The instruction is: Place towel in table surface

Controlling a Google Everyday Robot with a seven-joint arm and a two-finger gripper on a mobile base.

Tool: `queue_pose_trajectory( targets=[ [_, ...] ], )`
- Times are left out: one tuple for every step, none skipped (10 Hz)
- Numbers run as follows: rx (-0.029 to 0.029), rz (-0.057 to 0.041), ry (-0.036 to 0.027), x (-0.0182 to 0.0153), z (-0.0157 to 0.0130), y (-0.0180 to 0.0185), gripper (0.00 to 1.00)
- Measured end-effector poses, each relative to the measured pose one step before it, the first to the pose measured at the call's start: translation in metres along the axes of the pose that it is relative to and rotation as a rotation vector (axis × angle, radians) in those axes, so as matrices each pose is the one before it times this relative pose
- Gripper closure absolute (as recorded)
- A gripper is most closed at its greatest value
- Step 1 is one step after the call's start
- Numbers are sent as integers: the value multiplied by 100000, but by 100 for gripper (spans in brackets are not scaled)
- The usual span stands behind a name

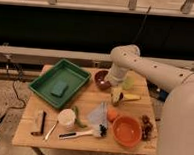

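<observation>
Here the tool [116, 95] hangs beside the dark bowl [102, 80], its grip impossible to tell, towel [98, 115] on the table [90, 99].

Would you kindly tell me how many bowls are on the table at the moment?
2. A dark red bowl sits at the back, just left of the hand; an orange bowl sits at the front right. The arm may hide others.
</observation>
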Motion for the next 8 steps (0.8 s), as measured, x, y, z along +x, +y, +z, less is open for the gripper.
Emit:
queue_pose_trajectory(
  targets=[
    [1, -8, 1, -3, 0, -2, 20],
    [-4, 4, 1, 2, 1, 2, 20],
    [0, 0, 3, 2, 0, 2, 20],
    [1, 3, -3, 0, -1, -1, 20],
    [-5, -1, -3, -1, 2, 1, 20],
    [4, -7, 2, -2, -3, -2, 20],
    [1, 5, 2, 3, 0, 1, 20],
    [-2, 12, 5, 4, -5, -26, 20]
  ],
)
